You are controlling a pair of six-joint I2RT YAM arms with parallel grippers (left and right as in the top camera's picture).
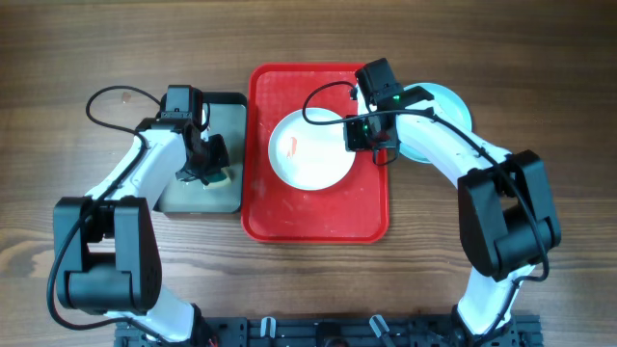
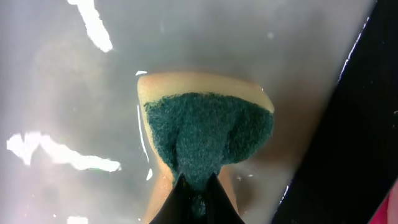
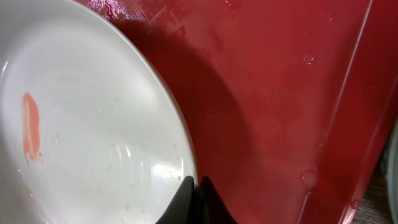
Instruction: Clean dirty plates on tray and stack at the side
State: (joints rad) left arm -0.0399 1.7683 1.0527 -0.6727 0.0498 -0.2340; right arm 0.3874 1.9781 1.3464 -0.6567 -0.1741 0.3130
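Your right gripper (image 3: 194,186) is clamped on the rim of the white plate (image 3: 93,124), pinning it on the red tray (image 3: 273,93) so it won't skate under scrubbing. Left of that tray, your left gripper (image 2: 198,186) pinches the sponge (image 2: 208,130) in the wet grey tray (image 2: 62,93), likely loading it up. A turquoise plate (image 1: 448,101) sits just right of the red tray.

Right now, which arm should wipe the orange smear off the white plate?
Left. The left pincer grips the sponge, just beside the red tray. The right pincer pinches the white plate at its rim, so it can only steady it.
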